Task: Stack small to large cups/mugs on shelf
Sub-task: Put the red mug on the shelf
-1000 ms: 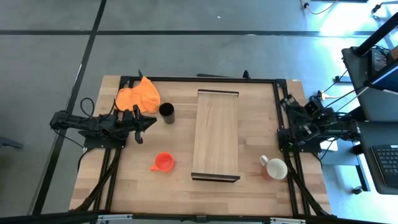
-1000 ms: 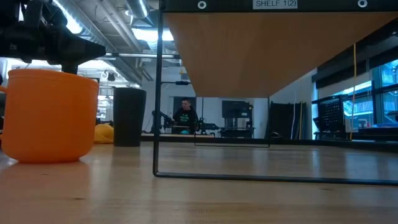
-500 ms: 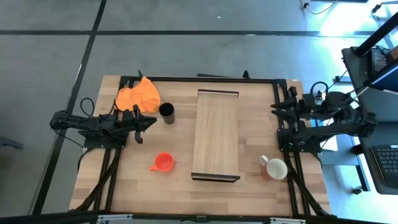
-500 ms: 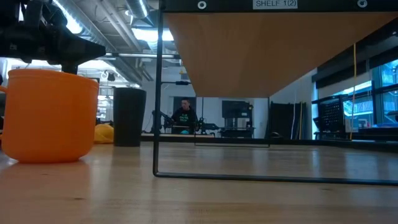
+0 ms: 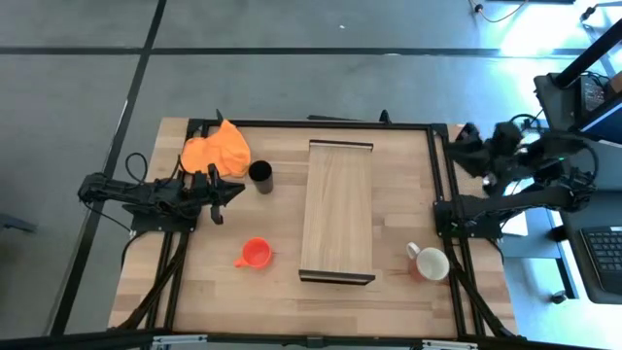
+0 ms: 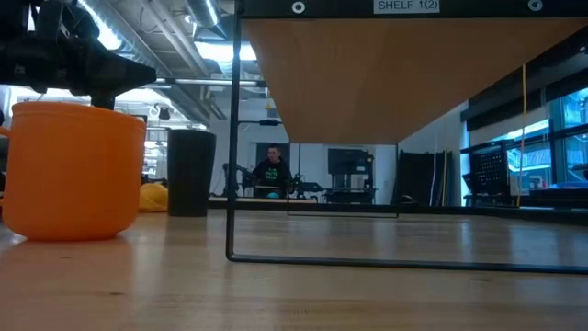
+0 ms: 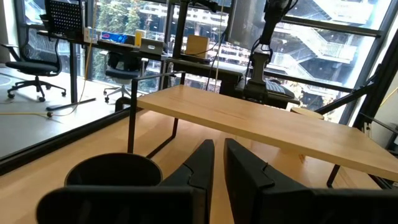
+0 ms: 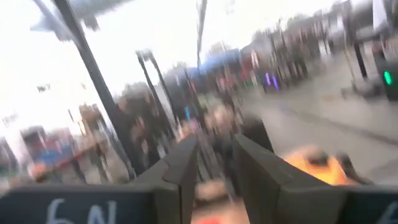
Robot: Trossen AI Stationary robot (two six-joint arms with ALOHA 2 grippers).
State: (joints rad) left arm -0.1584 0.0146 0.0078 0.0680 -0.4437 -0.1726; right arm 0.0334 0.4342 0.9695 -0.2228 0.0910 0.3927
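The low orange mug (image 5: 255, 253) stands on the table left of the shelf (image 5: 338, 212) and fills the left of the low view (image 6: 73, 170). The black cup (image 5: 260, 176) stands at the far left of the shelf, also in the left wrist view (image 7: 112, 171). The white-and-red mug (image 5: 431, 262) stands at the near right. My left gripper (image 5: 235, 190) rests just left of the black cup, fingers nearly together (image 7: 217, 158), touching nothing. My right gripper (image 5: 465, 136) is raised over the table's far right edge, slightly open (image 8: 216, 155) and empty.
An orange cloth (image 5: 216, 151) lies bunched at the far left corner. The shelf stands on dark metal brackets (image 6: 231, 138), with free room under its board. A dark frame runs along the table's edges. A person sits far behind the table (image 6: 273, 170).
My right arm has unfolded from its rest at the table's right edge. Its gripper has risen and swung toward the far edge. The left arm and all three cups have kept still.
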